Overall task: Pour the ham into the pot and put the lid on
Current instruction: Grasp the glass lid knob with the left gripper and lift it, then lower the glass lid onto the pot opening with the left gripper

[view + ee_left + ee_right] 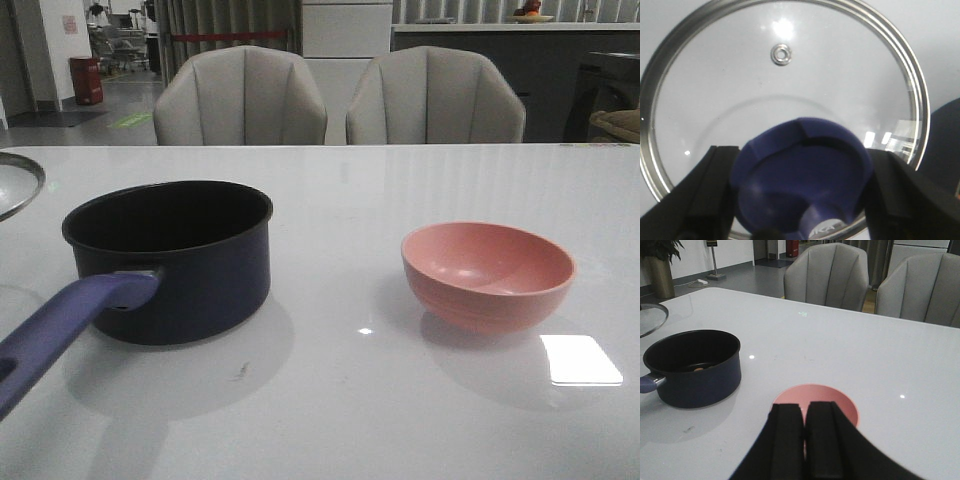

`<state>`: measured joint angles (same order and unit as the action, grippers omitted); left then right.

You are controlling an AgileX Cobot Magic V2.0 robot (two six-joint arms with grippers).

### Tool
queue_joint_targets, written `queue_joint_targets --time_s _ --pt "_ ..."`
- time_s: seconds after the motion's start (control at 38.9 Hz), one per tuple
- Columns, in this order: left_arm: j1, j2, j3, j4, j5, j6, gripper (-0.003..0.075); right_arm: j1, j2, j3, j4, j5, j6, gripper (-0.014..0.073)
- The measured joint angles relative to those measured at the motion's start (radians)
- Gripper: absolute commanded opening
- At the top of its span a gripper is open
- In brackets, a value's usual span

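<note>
The dark navy pot (170, 255) stands left of the middle, its blue-purple handle (60, 320) pointing to the front left. In the right wrist view a small orange piece of ham (699, 369) lies on the pot's (692, 367) floor. My left gripper (801, 165) is shut on the dark blue knob (805, 170) of the glass lid (780, 85). Only the lid's rim (15, 185) shows at the far left of the front view, left of the pot and off the table. My right gripper (804, 407) is shut on nothing, above the near side of the pink bowl (840, 400).
The pink bowl (487, 272) stands on the right of the white table (340, 400), showing nothing inside. Two grey chairs (240, 100) stand behind the far edge. A bright reflection (580, 360) lies in front of the bowl.
</note>
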<state>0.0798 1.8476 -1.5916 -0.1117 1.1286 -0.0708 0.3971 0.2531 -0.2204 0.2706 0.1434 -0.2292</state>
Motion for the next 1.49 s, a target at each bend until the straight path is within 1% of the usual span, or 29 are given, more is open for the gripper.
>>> queue_joint_targets --time_s 0.15,0.41,0.57,0.69,0.8,0.93,1.16,1.49 --pt "-0.062 -0.015 -0.049 0.0 0.034 0.029 0.0216 0.0 0.0 0.0 0.0 0.0 0.0 0.0169" --pt "-0.231 -0.017 -0.135 0.0 0.062 0.036 0.0204 0.0 0.0 0.0 0.0 0.0 0.0 0.0169" --pt "-0.333 -0.017 -0.156 -0.002 0.066 0.053 0.0204 0.0 0.0 0.0 0.0 0.0 0.0 0.0169" --pt "-0.393 0.011 -0.158 -0.002 0.082 0.055 0.0204 0.0 0.0 0.0 0.0 0.0 0.0 0.0169" --pt "-0.417 0.051 -0.159 0.0 0.108 0.057 0.0204 0.0 0.0 0.0 0.0 0.0 0.0 0.0169" --pt "-0.422 0.088 -0.164 0.003 0.117 0.057 0.0204 0.0 0.0 0.0 0.0 0.0 0.0 0.0169" --pt "-0.422 0.088 -0.172 0.009 0.117 0.059 0.0204 0.0 0.0 0.0 0.0 0.0 0.0 0.0169" --pt "-0.426 0.088 -0.172 -0.033 0.103 0.061 0.0204 0.0 0.0 0.0 0.0 0.0 0.0 0.0169"
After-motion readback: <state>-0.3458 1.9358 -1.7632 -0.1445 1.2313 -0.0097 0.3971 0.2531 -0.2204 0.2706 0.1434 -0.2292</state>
